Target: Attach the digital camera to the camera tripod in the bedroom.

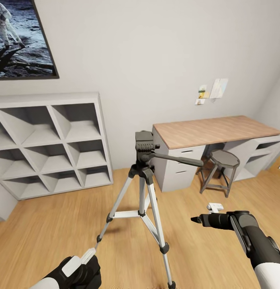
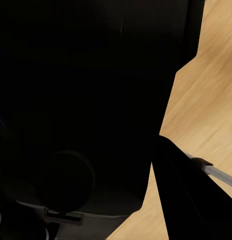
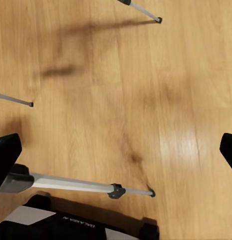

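Camera tripod [image 1: 144, 176]: one, standing on the wood floor [image 1: 55, 233].
Tripod legs: three silver legs, each ending in a black foot.
Tripod handle: one long black handle, sticking out to the side.
Stool [image 1: 220, 170]: one small round grey stool.
Worktop [image 1: 212, 130]: one, with a wood top.
Drawers under the worktop: three that can be seen.
Shelf unit [image 1: 51, 144]: one grey unit.
Cubbies in the shelf unit: nine can be counted; more may be cut off at the edge.
Moon picture [image 1: 21, 38]: one on the wall.
Papers on the wall [image 1: 212, 91]: about three small ones.
Robot arms: two.
Right gripper [image 1: 206, 212]: one.
Left gripper [image 1: 89, 255]: one.
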You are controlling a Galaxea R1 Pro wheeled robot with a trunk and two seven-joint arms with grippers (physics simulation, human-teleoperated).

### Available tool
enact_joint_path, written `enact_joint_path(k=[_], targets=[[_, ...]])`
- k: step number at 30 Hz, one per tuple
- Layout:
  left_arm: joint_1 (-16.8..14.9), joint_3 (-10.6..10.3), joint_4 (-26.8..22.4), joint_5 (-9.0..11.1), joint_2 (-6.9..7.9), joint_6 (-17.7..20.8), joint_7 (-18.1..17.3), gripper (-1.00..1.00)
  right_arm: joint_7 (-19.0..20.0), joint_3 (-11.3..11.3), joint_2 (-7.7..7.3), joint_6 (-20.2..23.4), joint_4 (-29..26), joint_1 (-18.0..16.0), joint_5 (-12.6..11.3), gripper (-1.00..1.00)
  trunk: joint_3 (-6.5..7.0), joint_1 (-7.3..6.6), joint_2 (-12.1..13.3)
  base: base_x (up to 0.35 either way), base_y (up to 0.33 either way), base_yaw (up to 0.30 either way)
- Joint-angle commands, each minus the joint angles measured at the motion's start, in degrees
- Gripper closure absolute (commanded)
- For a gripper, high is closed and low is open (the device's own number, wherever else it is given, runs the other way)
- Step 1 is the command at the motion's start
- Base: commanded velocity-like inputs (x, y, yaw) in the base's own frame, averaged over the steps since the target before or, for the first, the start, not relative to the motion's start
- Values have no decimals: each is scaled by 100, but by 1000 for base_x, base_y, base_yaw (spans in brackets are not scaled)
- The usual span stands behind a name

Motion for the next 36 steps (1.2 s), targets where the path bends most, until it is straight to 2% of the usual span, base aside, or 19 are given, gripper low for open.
enact_joint_path(k=[1, 31, 34, 36], targets=[[-1, 47, -15, 22, -4, 36, 39, 100, 56, -11, 2, 15, -5, -5, 59, -100, -18, 1, -8, 0, 0, 0], [-1, 47, -15, 31, -1, 36, 39, 100, 117, -29, 2, 18, 3, -5, -23, -100, -48, 1, -8, 0, 0, 0], [-1, 47, -15, 31, 6, 36, 39, 100, 80, 2, 11, 11, -45, -5, 70, -100, -48, 1, -8, 0, 0, 0], [-1, 47, -15, 31, 8, 36, 38, 100, 67, -39, 22, -7, -87, -5, 5, -100, -48, 1, -8, 0, 0, 0]])
